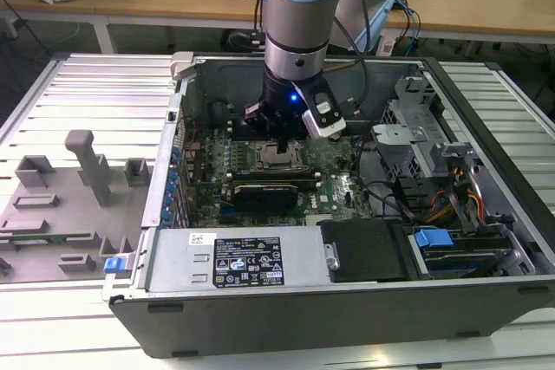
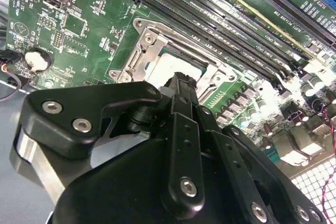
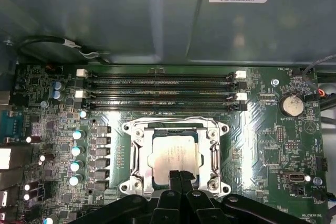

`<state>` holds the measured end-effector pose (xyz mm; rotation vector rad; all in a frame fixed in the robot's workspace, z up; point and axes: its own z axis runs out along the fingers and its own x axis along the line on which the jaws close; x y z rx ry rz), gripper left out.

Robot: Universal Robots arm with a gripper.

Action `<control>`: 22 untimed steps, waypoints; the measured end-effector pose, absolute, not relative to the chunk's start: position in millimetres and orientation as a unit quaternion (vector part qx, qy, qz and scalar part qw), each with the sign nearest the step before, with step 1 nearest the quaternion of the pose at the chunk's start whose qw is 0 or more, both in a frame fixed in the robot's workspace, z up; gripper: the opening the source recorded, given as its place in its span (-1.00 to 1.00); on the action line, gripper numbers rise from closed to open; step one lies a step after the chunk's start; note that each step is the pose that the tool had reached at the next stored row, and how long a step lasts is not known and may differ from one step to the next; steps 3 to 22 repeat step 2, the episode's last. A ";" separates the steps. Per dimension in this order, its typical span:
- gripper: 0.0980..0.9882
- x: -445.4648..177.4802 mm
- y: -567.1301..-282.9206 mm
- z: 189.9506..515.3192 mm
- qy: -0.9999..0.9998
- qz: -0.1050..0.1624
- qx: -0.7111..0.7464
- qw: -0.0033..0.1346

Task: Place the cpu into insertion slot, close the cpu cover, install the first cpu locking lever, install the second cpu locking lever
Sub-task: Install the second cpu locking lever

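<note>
Right now your gripper [image 3: 180, 173] hangs directly over the slot [image 3: 137, 156] on the green board [image 3: 273, 156], its fingertips [image 3: 174, 174] pressed together with nothing between them, resting at the edge of the cpu [image 3: 170, 156]. You can see the cpu lying flat inside the slot, its grey top facing up and framed all round by the slot's metal rim. The cover [image 3: 173, 122] — as far as the first wrist view shows — lies along the side of the slot nearest the long memory slots [image 3: 160, 87], which run just beside it; whether it is down over the cpu you cannot tell. A round coin battery [image 3: 290, 105] sits well apart from the slot, off one corner. In the second wrist view the gripper's [image 2: 181, 83] black linkage covers much of the cpu [image 2: 168, 66]. In the exterior view the arm [image 1: 299, 15] reaches down into the open case [image 1: 286, 318], the gripper [image 1: 282, 146] just above the slot [image 1: 277, 158] — a grey drive cage [image 1: 408, 110] stands to that view's right of it.
</note>
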<state>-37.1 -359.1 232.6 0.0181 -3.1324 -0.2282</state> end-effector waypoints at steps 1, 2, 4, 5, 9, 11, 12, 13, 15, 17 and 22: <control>-0.98 -37.1 -359.0 232.6 -0.997 -0.073 0.006 0.000; -0.98 -37.1 -359.0 232.6 -0.997 -0.073 0.006 0.000; -0.98 -37.1 -359.0 232.6 -0.997 -0.073 0.006 0.000; -0.98 -37.1 -359.0 232.6 -0.997 -0.073 0.006 0.000; -0.98 -37.1 -359.0 232.6 -0.997 -0.073 0.006 0.000; -0.98 -37.1 -359.0 232.6 -0.997 -0.073 0.006 0.000; -0.98 -37.1 -359.0 232.6 -0.997 -0.073 0.006 0.000; -0.98 -37.1 -359.0 232.6 -0.997 -0.073 0.006 0.000; -0.98 -37.1 -359.0 232.6 -0.997 -0.073 0.006 0.000; -0.98 -37.1 -359.0 232.6 -0.997 -0.073 0.006 0.000; -0.98 -37.1 -359.0 232.6 -0.997 -0.073 0.006 0.000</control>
